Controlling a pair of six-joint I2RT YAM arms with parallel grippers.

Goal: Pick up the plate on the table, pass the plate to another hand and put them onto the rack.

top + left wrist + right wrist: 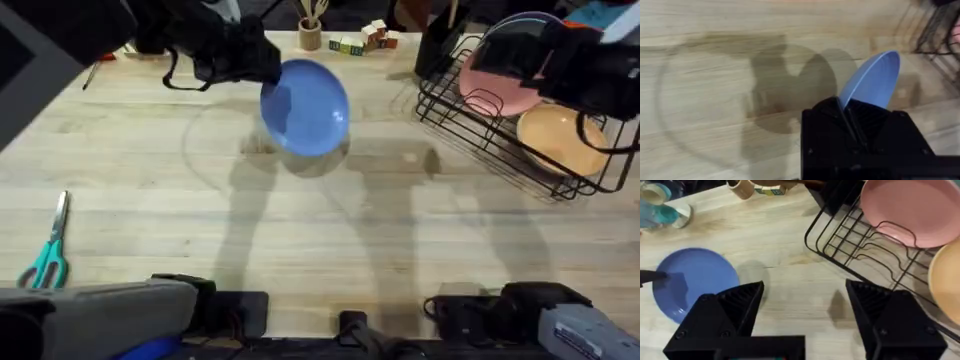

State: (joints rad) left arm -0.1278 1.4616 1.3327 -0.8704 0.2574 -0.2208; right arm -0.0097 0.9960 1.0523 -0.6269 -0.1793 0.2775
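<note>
Nearest the arms' bases, the table [330, 250] is pale butcher-block wood with fine plank grain, matte, crossed by soft shadows of the arms. At its near left edge lie scissors [48, 258] with teal plastic handles and bright metal blades.

Farther in, left of centre, the plate [305, 106] is held up off the table, tilted on edge, its shadow on the wood below. It is round, shallow, plain medium blue, smooth and glossy, with a slightly raised rim. The left gripper [268, 72] pinches that rim at the plate's left side; in the left wrist view its black, ribbed fingers [850, 122] are closed on the thin edge and the plate rises from them like a blade.

To the right, the right gripper [805, 315] hangs near the rack [470, 120] with its blocky black fingers spread wide and nothing between them. The rack is thin black wire, with upright loops and a rectangular frame. A pink plate [505, 85] stands in its slots, smooth and matte, and beside it, nearer the camera, leans a round orange-yellow dish [560, 140].

At the far edge stand a small tan cup of wooden sticks [311, 30] and some coloured blocks [362, 40]; any lettering on them is too small to read
</note>
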